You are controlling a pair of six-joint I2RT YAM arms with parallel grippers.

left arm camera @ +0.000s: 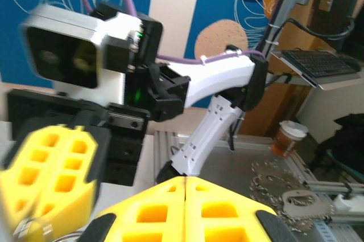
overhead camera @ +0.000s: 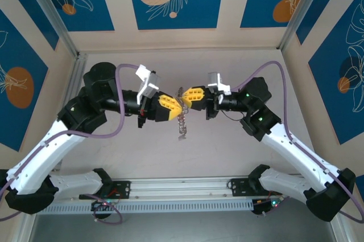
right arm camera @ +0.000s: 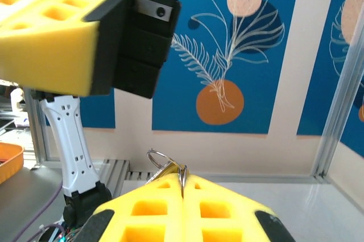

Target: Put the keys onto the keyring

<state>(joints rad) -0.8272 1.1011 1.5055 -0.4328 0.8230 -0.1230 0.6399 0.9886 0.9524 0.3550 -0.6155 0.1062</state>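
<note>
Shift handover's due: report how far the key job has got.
Done: cannot tell; the keyring is too blurred to show keys on it. In hand: right gripper shut on a looped metal piece, likely a key; left gripper shut, facing it. Left: threading keys on.

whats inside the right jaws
A small wire ring and a thin metal tip poke out of the shut right jaws' seam. Whatever they belong to is covered by the yellow fingers.
</note>
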